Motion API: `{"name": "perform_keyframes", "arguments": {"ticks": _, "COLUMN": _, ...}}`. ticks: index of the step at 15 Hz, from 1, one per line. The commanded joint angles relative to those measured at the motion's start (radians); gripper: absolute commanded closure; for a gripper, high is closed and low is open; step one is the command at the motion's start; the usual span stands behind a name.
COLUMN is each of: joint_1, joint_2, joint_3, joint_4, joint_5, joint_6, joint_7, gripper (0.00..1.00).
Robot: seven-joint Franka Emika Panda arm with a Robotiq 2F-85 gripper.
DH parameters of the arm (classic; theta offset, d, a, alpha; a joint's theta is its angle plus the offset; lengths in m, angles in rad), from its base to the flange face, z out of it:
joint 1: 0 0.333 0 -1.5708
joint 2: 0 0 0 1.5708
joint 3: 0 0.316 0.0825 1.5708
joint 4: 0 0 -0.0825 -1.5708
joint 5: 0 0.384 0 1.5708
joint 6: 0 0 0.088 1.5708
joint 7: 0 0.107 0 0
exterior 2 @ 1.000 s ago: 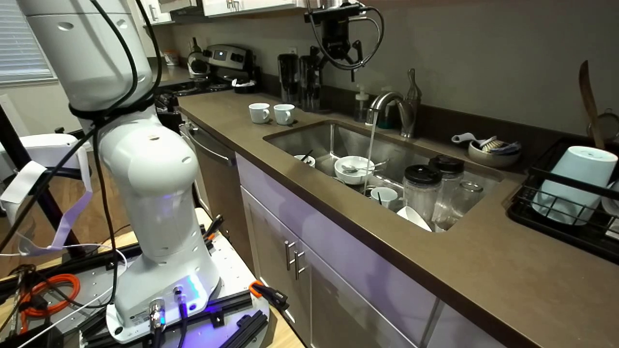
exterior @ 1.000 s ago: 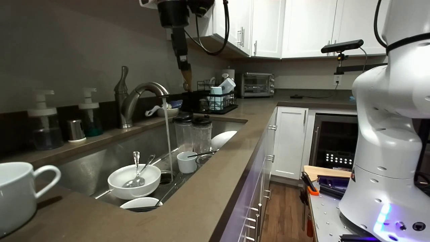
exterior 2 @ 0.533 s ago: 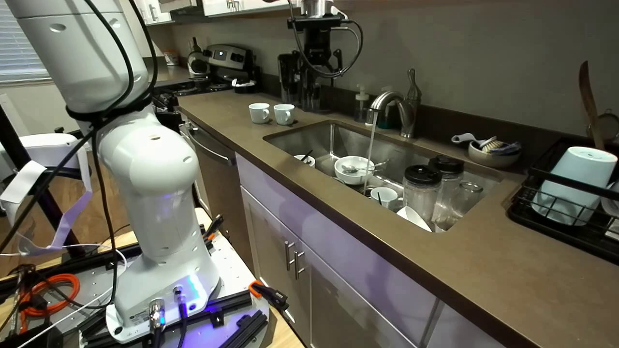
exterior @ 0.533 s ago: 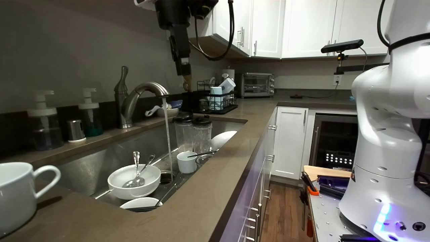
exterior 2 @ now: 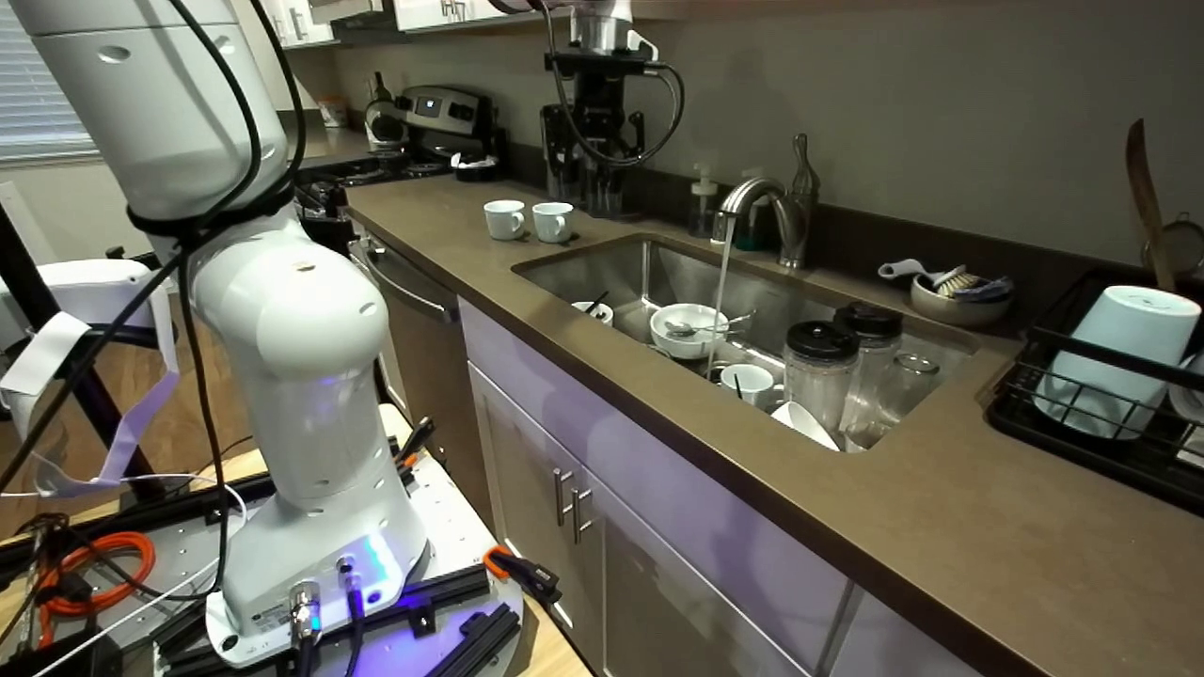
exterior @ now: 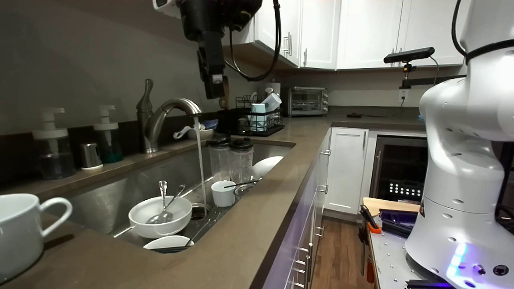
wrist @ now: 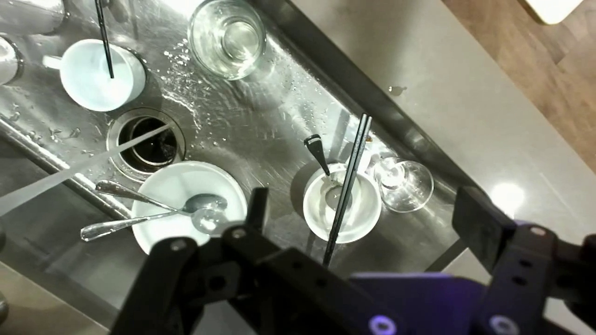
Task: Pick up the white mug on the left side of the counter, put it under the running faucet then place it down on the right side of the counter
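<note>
Hanging over the sink with claw wide apart.
Running water under faucet, white mug on bench.

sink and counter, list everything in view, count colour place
white mugs: 2, white, counter's left
faucet: 1, silver, behind sink
counter: 1, brown, around sink
sink: 1, silver, in counter
dishes: 4+, white, in sink
spoons: 2, silver, in one dish
sticks: 3+, black, in sink
jars: 2, clear, in sink
glasses: 2+, clear, in sink
soap bottles: 2, clear, behind sink
dish rack: 1, black, counter's right
toaster oven: 1, silver, beyond rack
cabinets: several, white, above, below
arm: 1, white, beside counter
fingers: 2, black, apart above sink
</note>
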Motion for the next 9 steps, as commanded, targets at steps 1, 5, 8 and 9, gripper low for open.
{"name": "perform_keyframes", "arguments": {"ticks": 1, "joint_1": -0.005, "joint_2": 0.001, "joint_3": 0.004, "joint_4": 0.003, "joint_5": 0.000, "joint_6": -0.003, "joint_7": 0.000, "gripper": 0.00}}
{"name": "perform_keyframes", "arguments": {"ticks": 5, "joint_1": -0.005, "joint_2": 0.023, "joint_3": 0.000, "joint_4": 0.015, "joint_5": -0.001, "joint_6": -0.009, "joint_7": -0.073, "gripper": 0.00}}
{"name": "perform_keyframes", "arguments": {"ticks": 8, "joint_1": 0.003, "joint_2": 0.067, "joint_3": 0.006, "joint_4": 0.031, "joint_5": -0.005, "joint_6": -0.022, "joint_7": -0.202, "gripper": 0.00}}
{"name": "perform_keyframes", "arguments": {"ticks": 9, "joint_1": 0.006, "joint_2": 0.086, "joint_3": 0.010, "joint_4": 0.038, "joint_5": -0.011, "joint_6": -0.024, "joint_7": -0.244, "gripper": 0.00}}
